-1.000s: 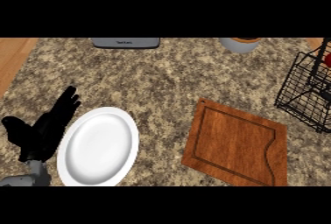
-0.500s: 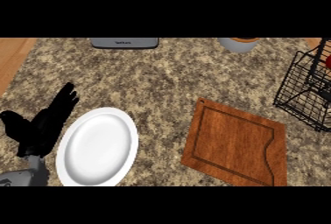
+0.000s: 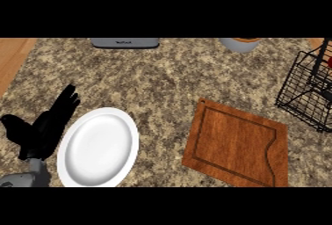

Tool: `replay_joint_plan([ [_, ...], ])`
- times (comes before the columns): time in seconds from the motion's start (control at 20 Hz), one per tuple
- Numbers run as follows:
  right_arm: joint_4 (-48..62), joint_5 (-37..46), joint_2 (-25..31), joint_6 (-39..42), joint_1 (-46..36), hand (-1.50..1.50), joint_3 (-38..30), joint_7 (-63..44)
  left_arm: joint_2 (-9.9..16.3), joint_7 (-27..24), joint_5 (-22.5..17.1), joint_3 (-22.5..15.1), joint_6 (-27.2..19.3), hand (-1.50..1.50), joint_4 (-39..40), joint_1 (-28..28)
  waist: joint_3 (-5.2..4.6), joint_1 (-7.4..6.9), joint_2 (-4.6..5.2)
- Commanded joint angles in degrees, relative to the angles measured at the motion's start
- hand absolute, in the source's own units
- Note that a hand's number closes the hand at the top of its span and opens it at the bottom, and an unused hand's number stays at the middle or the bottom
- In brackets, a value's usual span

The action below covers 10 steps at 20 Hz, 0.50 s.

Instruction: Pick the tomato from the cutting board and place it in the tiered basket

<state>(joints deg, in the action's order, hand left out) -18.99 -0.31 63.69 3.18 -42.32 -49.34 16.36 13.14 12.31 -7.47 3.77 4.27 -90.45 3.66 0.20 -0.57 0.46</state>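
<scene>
The wooden cutting board (image 3: pixel 236 143) lies on the counter right of centre, and nothing rests on it. The black wire tiered basket (image 3: pixel 303 90) stands at the right edge, partly cut off. A small red patch (image 3: pixel 330 63) shows inside it at the edge of the view; I cannot tell whether it is the tomato. My left hand (image 3: pixel 44 129) rests open at the lower left, fingers pointing up, beside the white plate and holding nothing. My right hand is out of view.
A white plate (image 3: pixel 99 147) lies at the lower left next to my left hand. A grey toaster (image 3: pixel 125 42) and a grey cup (image 3: pixel 240 44) stand along the far edge. Wooden floor shows at the upper left.
My left hand has drifted very slightly up and to the left. The board, plate and basket stay where they were.
</scene>
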Motion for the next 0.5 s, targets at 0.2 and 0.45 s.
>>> replay_joint_plan([
  [0.2, 6.4, -3.9, 11.4, 7.9, 8.1, -1.50, -5.5, 1.4, -0.2, -1.9, 0.9, 0.2, -0.2, 0.00, -1.1, -1.6, 0.18, -0.39, 0.18],
  [0.45, 8.3, -5.2, 10.6, 12.0, 15.2, -1.50, -7.3, 8.2, -1.4, -0.1, 0.6, -0.7, -0.2, 0.00, -1.3, -1.5, 0.29, 0.12, 0.11],
])
